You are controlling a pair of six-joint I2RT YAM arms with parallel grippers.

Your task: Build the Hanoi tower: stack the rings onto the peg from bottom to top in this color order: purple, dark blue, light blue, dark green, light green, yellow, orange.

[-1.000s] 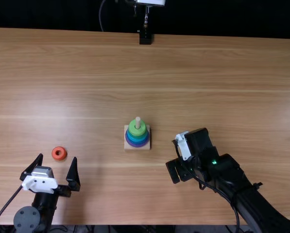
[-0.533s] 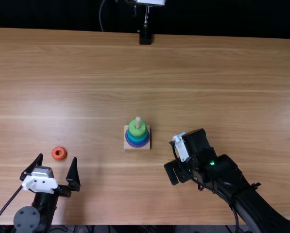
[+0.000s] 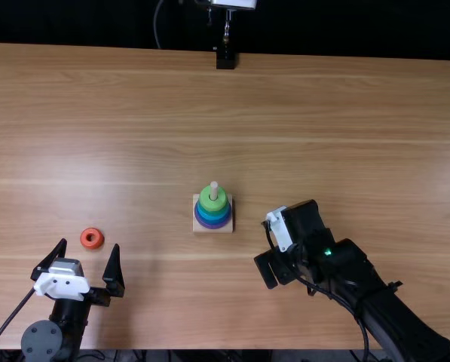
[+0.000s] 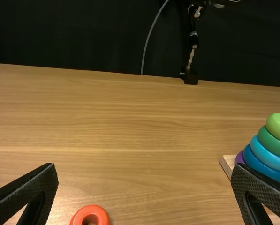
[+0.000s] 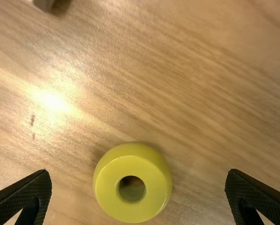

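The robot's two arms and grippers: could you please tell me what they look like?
The left arm is black, with a white bracket, a round grey cover and a thin black cable. The right arm matches in black and white, with a small green light. The left gripper and right gripper have black, tapering, textured fingers.

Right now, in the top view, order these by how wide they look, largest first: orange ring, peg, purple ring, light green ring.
1. Purple ring
2. Light green ring, slightly wider than the next
3. Orange ring
4. Peg
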